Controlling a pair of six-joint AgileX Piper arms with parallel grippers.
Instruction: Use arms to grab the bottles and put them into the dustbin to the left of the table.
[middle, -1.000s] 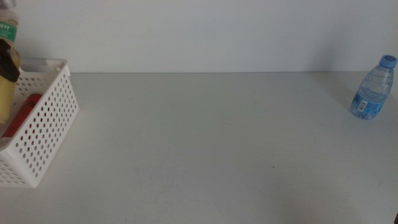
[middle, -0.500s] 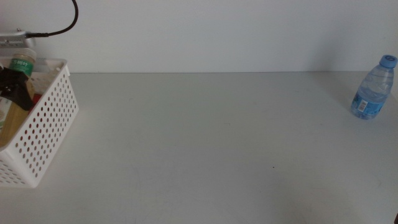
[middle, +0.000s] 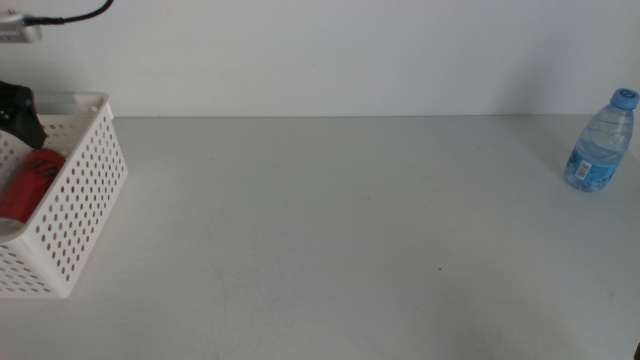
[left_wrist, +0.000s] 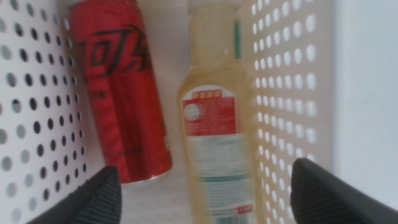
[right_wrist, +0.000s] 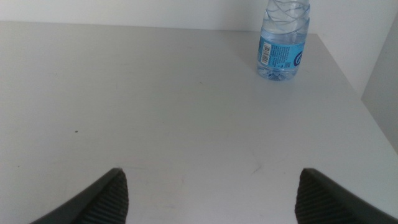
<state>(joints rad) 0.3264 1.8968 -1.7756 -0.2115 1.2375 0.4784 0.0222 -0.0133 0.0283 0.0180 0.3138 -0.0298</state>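
In the left wrist view, the red soda can (left_wrist: 118, 93) and the yellow tea bottle (left_wrist: 217, 124) lie side by side inside the white perforated dustbin (left_wrist: 286, 87). My left gripper (left_wrist: 208, 174) hangs open just above them with nothing between its jaws. In the middle view the dustbin (middle: 75, 215) stands at the table's left edge. The can (middle: 30, 185) shows in it and the left gripper (middle: 15, 110) is a dark shape over its far rim. The small water bottle (middle: 600, 140) stands upright at the far right. My right gripper (right_wrist: 211, 180) is open over bare table, well short of the water bottle (right_wrist: 283, 40).
The light grey table (middle: 340, 230) stretches between the dustbin and the water bottle. A white wall rises behind it. A black cable (middle: 70, 15) runs across the top left corner. The table's right edge (right_wrist: 357, 93) lies just past the water bottle.
One second ago the left gripper held the tea bottle over the dustbin. It lowered it, let go, and now hangs open above the bottle lying inside. The right arm has not moved.
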